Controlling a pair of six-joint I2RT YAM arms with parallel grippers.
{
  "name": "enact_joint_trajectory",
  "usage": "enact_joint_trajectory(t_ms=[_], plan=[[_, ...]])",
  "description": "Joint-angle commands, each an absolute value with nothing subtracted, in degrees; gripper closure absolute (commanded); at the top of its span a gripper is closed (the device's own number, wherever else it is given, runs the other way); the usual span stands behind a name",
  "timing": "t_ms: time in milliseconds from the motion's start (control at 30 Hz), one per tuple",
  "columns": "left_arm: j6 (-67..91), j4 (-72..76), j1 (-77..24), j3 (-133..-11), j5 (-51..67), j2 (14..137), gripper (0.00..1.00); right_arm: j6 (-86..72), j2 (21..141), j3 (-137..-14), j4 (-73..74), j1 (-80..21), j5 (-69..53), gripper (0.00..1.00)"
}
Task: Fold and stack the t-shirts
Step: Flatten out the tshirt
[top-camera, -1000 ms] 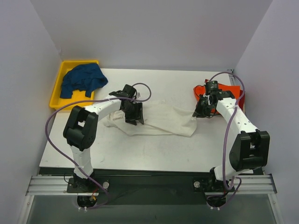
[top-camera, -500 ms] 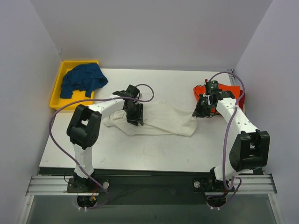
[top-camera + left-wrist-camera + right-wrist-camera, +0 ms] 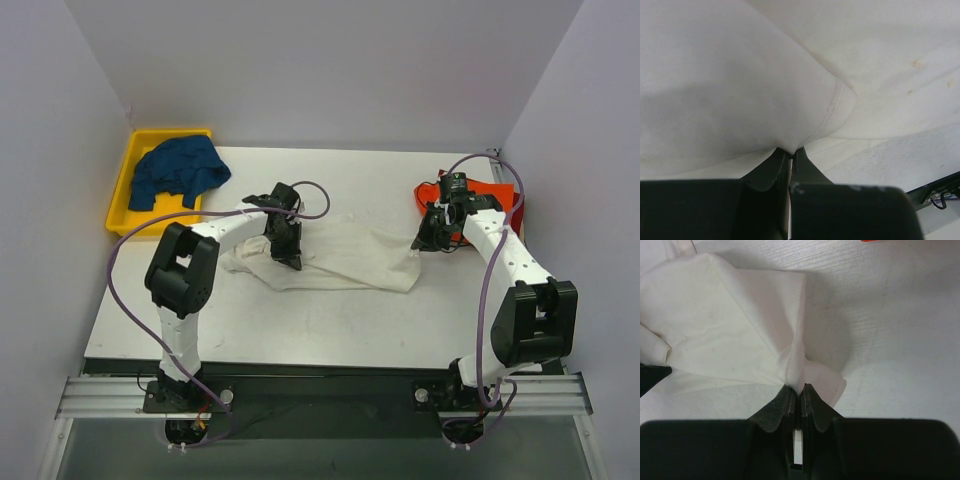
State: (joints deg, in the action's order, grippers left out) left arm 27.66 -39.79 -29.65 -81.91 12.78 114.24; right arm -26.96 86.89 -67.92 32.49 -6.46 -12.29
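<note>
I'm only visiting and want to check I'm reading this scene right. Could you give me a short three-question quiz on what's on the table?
1. True or false: the dark blue t-shirt lies in the yellow bin.
2. Fill in: the orange-red t-shirt lies by the table's far ____ corner.
3. What do the left jaws and right jaws both pinch? A) off-white t-shirt B) orange-red t-shirt C) dark blue t-shirt

Key: 1 true; 2 right; 3 A.
</note>
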Motion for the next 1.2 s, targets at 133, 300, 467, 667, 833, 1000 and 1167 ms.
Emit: enact_joint_trajectory(t_ms=[133, 300, 467, 667, 833, 1000, 1167], plan=[[27.77, -43.33, -28.3, -82.89, 12.22, 106.45, 0.98, -26.63, 84.29, -68.29, 33.4, -6.68, -12.48, 1.0], [29.09, -42.72, -24.71, -76.22, 13.27, 99.69, 0.92, -27.33, 84.46, -67.85, 33.22, -6.68, -12.48, 1.0], [29.79, -40.96, -22.33, -72.25, 15.72, 96.24, 0.95, -27.86, 84.64, -67.15, 32.61, -6.77, -12.57, 1.0], [29.71, -41.13, -17.06, -72.15, 15.83, 92.47, 1.0, -28.91, 83.67, -67.15, 32.43, -6.77, -13.09, 1.0], [27.16, -45.43, -9.68, -76.64, 11.61, 88.25, 1.0, -29.44, 80.78, -68.29, 32.43, -6.77, -14.67, 1.0], [26.37, -45.18, 3.5, -77.35, 8.44, 82.46, 1.0, -28.74, 76.13, -65.93, 32.78, -6.42, -14.77, 1.0], [24.18, -44.56, 12.82, -73.92, 8.7, 78.06, 1.0, -29.79, 73.83, -56.44, 33.22, -2.03, -12.66, 0.93]])
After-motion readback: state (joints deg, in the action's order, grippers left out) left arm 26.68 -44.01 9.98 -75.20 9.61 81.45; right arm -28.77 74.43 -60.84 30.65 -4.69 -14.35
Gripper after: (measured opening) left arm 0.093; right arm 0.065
